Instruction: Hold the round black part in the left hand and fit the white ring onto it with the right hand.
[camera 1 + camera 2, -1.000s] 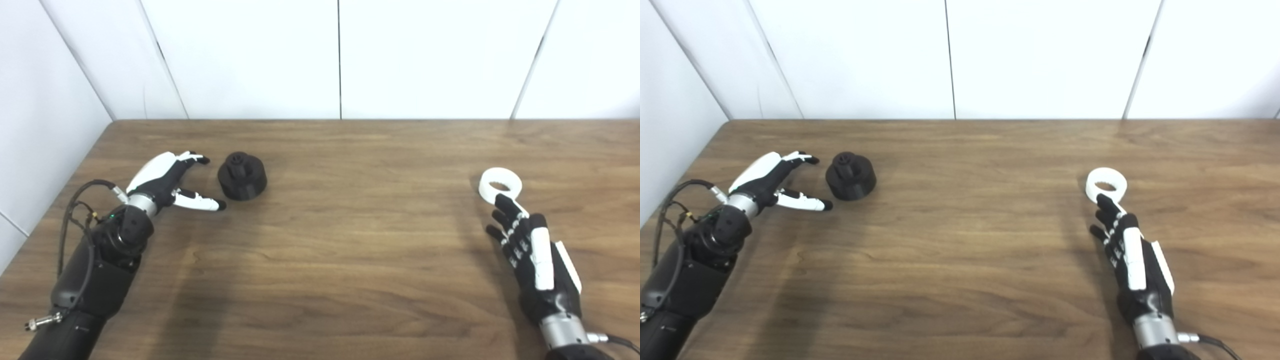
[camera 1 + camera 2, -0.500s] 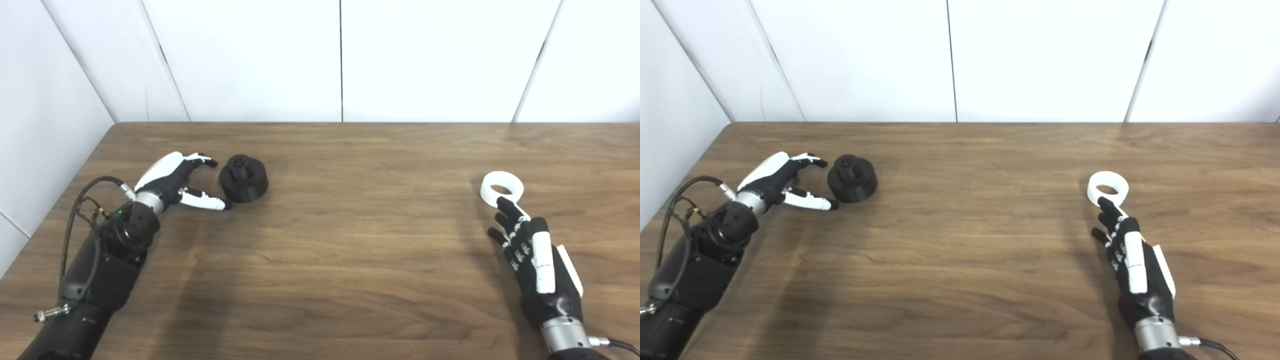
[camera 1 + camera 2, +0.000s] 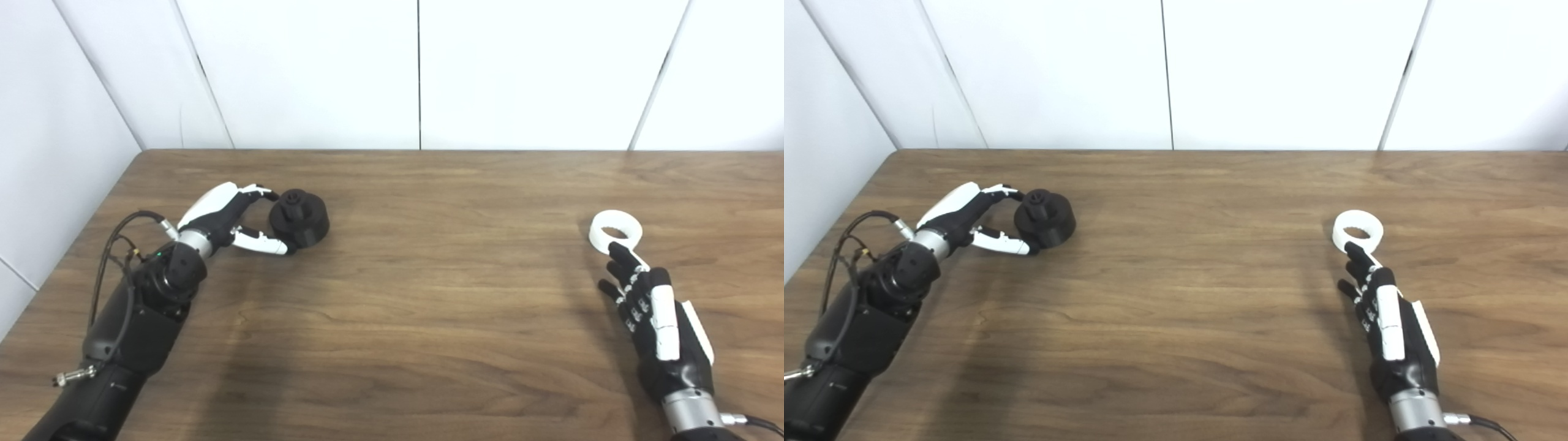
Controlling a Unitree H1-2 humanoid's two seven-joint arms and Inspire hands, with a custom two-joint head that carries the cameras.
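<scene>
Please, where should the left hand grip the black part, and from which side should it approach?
Probably the round side wall of the black part, approached from its left, where the open left hand is. The part sits flat on the table with a narrow stub pointing up; the ring presumably fits there, so the top should stay free. The wide wall gives the fingers opposing surfaces.

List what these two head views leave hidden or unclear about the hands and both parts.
- Left hand on black part: fingers reach its side; contact unclear, both views.
- Right hand: palm faces away, thumb visible.
- White ring: near edge covered by a fingertip.
- Both forearms: cut off by bottom edge.
</scene>
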